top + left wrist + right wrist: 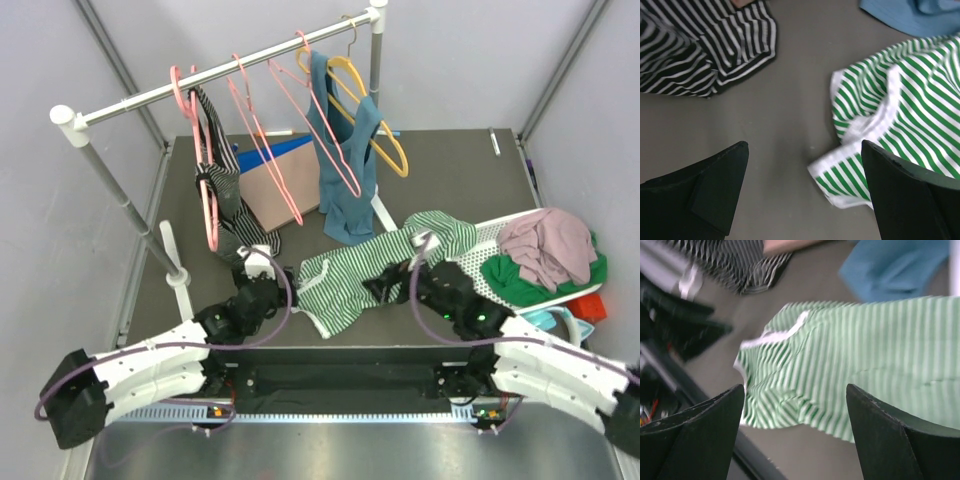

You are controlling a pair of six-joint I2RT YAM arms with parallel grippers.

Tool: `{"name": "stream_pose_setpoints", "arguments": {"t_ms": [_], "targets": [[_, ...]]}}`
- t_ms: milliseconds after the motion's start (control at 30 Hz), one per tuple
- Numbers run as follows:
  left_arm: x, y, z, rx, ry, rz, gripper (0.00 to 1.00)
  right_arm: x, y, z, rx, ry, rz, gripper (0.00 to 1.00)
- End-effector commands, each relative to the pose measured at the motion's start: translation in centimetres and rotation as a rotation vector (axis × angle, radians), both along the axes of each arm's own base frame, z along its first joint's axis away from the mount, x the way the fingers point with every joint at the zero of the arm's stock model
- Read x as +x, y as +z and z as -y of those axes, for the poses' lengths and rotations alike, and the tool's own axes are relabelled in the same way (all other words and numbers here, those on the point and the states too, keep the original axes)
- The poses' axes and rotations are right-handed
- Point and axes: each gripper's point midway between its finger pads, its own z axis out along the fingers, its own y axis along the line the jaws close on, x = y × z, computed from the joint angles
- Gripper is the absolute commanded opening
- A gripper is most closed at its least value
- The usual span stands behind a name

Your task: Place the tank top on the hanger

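Note:
The green-and-white striped tank top [365, 268] lies crumpled on the dark table between my two grippers, one end reaching toward the basket. My left gripper [263, 263] is open and empty at its left edge; in the left wrist view the gripper [804, 146] hovers over the table with a white-trimmed end of the top [900, 100] by the right finger [905, 195]. My right gripper [392, 278] is open above the top's middle; it [795, 387] frames the striped fabric [850, 365]. Thin pink hangers [268, 145] hang bare on the rail.
The white rail [230, 70] also holds a thicker pink hanger with a black-and-white striped garment [225, 190] and a yellow hanger [375, 125] with a teal tank top [345, 175]. A white basket [500, 232] of clothes stands right. The rack's foot [178, 275] stands left.

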Motion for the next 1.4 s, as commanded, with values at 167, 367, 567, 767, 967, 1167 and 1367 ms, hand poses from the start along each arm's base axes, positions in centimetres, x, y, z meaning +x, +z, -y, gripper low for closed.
{"name": "stream_pose_setpoints", "arguments": {"t_ms": [167,367,567,767,967,1167,1367], "targets": [[1.4,-0.4,-3.1,-0.047,0.131,-0.073,0.99,-4.5,-0.5,-14.2,-0.077,0.219,0.032,0.7],[0.7,-1.2,-4.1,-0.086,0.148,-0.096,0.99,-5.5,-2.0,-20.5,-0.153,0.314,0.054,0.59],[0.7,-0.4,-4.8,-0.123,0.188,-0.063,0.99,-4.9,-5.0,-23.5,-0.236,0.343,0.058,0.51],[0.6,-0.1,-5.1,-0.147,0.196,-0.042,0.99,-3.5,-7.8,-24.4,-0.298,0.299,0.062,0.48],[0.4,-0.4,-4.8,-0.153,0.176,-0.045,0.99,-2.4,-10.2,-23.8,-0.354,0.233,0.077,0.46],[0.4,-0.4,-4.7,-0.154,0.17,-0.043,0.99,-2.6,-12.6,-23.9,-0.395,0.253,0.055,0.41],[0.4,-0.3,-4.6,-0.154,0.156,-0.038,0.99,-2.5,-11.2,-22.6,-0.392,0.219,0.041,0.0]]}}
